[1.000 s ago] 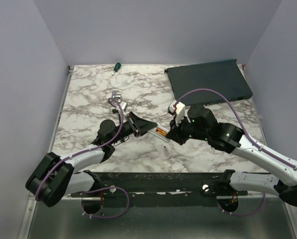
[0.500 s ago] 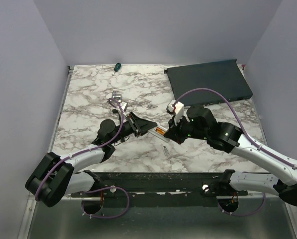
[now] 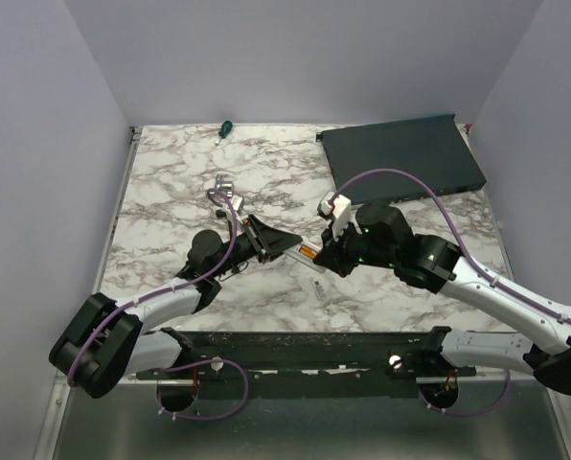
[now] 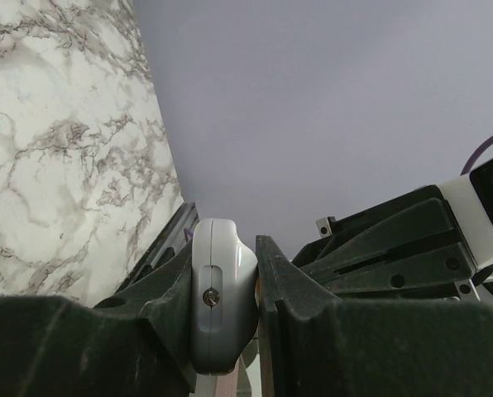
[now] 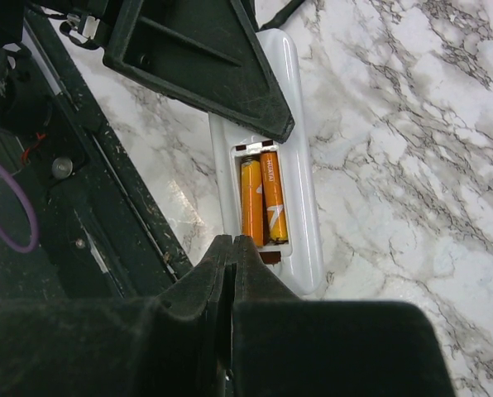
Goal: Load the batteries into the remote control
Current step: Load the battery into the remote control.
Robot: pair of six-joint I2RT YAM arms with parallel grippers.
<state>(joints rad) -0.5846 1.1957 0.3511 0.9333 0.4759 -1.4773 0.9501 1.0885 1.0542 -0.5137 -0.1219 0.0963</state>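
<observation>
My left gripper (image 3: 272,241) is shut on the white remote control (image 5: 304,207), seen end-on between its jaws in the left wrist view (image 4: 222,289). The remote lies back-up with its compartment open. Two orange batteries (image 5: 261,198) lie side by side in it and show as an orange spot in the top view (image 3: 308,252). My right gripper (image 5: 232,244) is shut and empty. Its tips are at the near end of the left battery. It sits just right of the remote in the top view (image 3: 326,257).
A large dark flat box (image 3: 400,158) lies at the back right. A green-handled screwdriver (image 3: 223,127) lies at the back edge. A silver bracket (image 3: 221,184) sits behind the left arm. A small white piece (image 3: 320,288) lies on the marble in front of the remote.
My right arm has shifted slightly left, toward the remote. The left arm and the remote have not moved.
</observation>
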